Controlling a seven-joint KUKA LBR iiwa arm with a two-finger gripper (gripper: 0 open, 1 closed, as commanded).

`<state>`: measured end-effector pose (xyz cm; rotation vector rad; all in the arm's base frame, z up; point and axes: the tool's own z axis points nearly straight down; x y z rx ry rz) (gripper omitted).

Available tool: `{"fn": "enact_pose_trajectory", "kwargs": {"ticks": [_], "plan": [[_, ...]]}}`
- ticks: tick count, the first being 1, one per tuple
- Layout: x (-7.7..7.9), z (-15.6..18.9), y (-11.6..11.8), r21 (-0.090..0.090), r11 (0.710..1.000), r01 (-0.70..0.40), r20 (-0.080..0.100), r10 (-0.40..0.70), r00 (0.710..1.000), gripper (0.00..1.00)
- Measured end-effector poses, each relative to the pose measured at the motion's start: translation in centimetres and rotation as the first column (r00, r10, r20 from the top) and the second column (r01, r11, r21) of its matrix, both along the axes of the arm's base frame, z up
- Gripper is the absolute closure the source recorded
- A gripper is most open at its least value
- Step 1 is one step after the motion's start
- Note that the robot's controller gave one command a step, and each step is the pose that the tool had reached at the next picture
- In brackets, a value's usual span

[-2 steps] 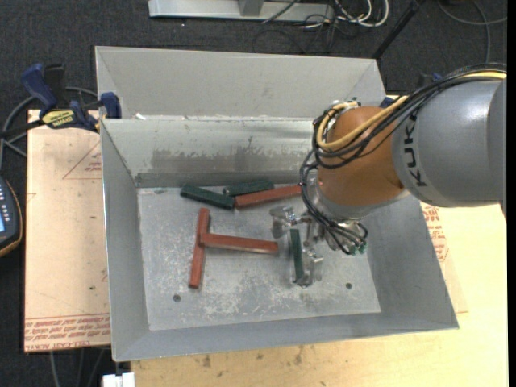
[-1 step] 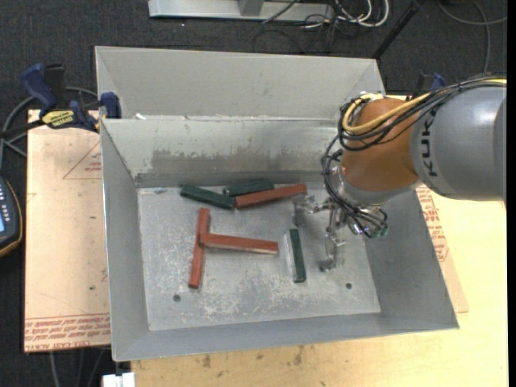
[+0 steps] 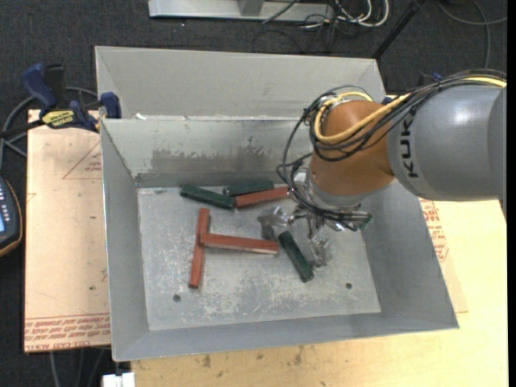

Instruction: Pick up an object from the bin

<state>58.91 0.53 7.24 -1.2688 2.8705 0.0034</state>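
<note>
Item: grey metal bin (image 3: 242,309), holding six loose bars on its floor. The gripper (image 3: 310,239) is seen low over the floor, toward 3 o'clock from the floor's middle, below the orange wrist cover (image 3: 351,147) and its cables on the grey arm (image 3: 451,143). Whether the gripper is open or closed cannot be told, its tip being mixed with metal parts and shadow. Nearest thing: a short dark green bar (image 3: 295,256), laid flat and slanted from 11 o'clock to 5 o'clock, just beside the gripper on its 7 o'clock side and seemingly touched by it at the upper end; it is not seen to be held. A long red bar (image 3: 239,243) is laid nearly level at 9 o'clock of the gripper, its right end close to the short dark green bar. An upright red bar (image 3: 198,248) is set against that bar's left end, the two forming a T on its side. Toward 11 o'clock, at the back wall, two more dark green bars (image 3: 206,195) and a reddish-brown bar (image 3: 260,193) are laid end to end, overlapping slightly.
</note>
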Motion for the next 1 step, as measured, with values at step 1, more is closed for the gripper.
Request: {"fn": "enact_pose_trajectory", "kwargs": {"ticks": [1], "plan": [[0.03,0.07,-0.18,-0.001,1.000,0.003,-0.001,-0.003,1.000,1.00]]}}
